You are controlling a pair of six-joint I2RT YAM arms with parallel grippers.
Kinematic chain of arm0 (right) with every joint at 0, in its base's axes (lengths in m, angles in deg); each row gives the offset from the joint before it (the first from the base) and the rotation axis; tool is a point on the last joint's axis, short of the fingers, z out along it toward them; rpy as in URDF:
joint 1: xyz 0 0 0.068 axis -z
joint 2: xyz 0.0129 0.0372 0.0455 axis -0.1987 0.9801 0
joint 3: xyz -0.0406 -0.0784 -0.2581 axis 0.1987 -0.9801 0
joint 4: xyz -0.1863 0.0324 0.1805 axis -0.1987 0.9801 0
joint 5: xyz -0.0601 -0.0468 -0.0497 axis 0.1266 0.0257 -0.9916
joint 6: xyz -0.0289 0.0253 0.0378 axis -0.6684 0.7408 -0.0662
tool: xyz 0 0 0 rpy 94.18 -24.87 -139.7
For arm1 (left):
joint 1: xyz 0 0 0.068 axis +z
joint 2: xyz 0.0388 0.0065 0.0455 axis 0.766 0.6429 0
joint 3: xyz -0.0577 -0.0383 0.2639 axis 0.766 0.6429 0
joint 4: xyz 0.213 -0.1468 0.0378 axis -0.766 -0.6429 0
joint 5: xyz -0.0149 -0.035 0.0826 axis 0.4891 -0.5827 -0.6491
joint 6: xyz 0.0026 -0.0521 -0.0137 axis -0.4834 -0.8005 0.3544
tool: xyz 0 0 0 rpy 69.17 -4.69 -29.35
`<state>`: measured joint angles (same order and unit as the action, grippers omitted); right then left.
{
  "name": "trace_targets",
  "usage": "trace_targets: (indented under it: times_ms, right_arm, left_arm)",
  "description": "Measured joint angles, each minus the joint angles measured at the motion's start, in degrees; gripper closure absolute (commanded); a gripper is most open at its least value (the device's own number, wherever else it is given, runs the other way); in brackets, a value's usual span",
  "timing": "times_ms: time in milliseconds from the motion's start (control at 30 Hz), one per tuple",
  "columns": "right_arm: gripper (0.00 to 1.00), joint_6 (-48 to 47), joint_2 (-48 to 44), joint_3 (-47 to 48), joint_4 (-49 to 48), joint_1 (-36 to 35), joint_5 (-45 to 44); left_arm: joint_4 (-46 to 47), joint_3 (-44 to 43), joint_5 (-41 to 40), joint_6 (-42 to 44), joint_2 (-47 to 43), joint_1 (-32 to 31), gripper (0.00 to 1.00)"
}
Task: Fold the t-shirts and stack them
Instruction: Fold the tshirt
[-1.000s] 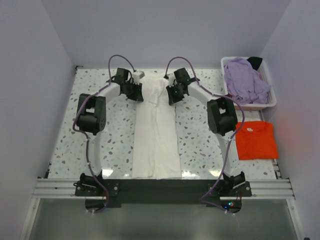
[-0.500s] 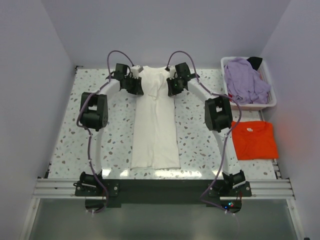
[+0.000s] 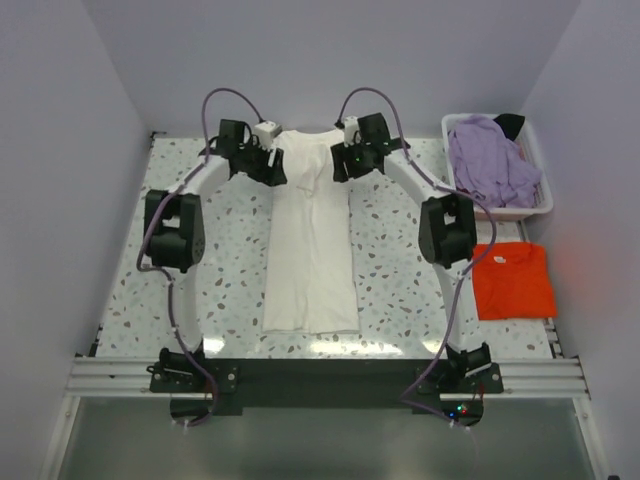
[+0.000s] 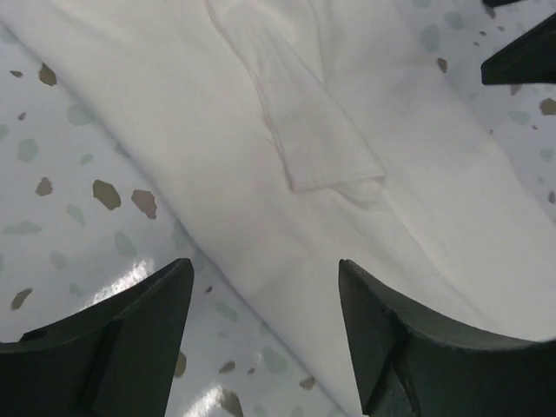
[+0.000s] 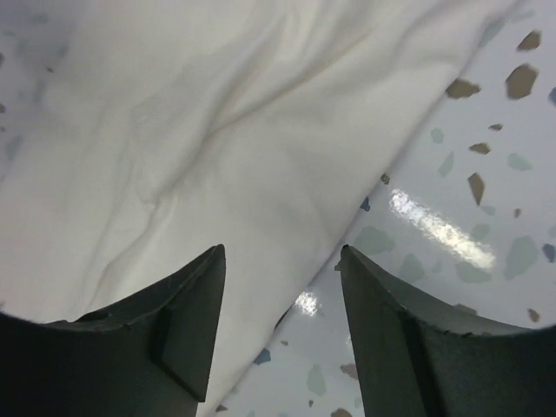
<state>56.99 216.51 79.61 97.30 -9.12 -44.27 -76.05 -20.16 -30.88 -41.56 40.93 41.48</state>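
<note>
Two open grippers, one cream shirt mid-fold

The left gripper [image 3: 276, 170] hovers at the left shoulder of the cream-white t-shirt [image 3: 310, 250], jaws apart and nothing pinched. The shirt lies flat as a narrow strip with its sides folded in. The right gripper [image 3: 339, 167] sits at its right shoulder, also spread and empty. My guess is the next move is pinching the collar end and carrying it down to the hem. Well right of the shirt is a folded orange-red t-shirt [image 3: 513, 280]. Right of its collar end, a white basket [image 3: 545, 207] holds the lavender t-shirt [image 3: 488, 160] plus something dark [image 3: 510, 123].
</note>
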Motion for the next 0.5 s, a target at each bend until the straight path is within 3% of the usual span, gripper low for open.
trace_targets:
  times_ms: [33, 67, 133, 167, 367, 500]
  right_arm:
    - [0.37, -0.5, -2.2, -0.6, -0.1, 0.0, 0.4]
    - [0.31, -1.0, -4.6, -1.0, -0.1, 0.1, 1.0]
    - [0.17, -2.1, -10.3, -1.8, -0.6, 0.2, 2.0]
    - [0.01, -2.8, -13.7, -2.5, -1.1, 0.2, 2.7]
    - [0.01, -5.9, -36.5, -13.5, -7.8, 0.1, 12.9]
    - [0.01, -9.9, -47.0, -23.3, -8.1, -0.6, 22.4]
  left_arm:
    - [0.8, 2.3, 0.0, 1.4, -3.4, 0.2, 0.21]
    - [1.0, 4.3, 0.2, 2.9, -7.3, 0.3, 0.05]
    - [3.1, 8.5, 0.5, 6.0, -16.0, 0.6, 0.0]
    - [4.5, 10.6, 0.5, 7.1, -20.8, 0.7, 0.0]
    - [16.2, 23.6, 0.0, 9.6, -46.2, 0.7, 0.0]
    - [12.3, 27.9, 3.8, 17.5, -52.2, 0.7, 0.0]
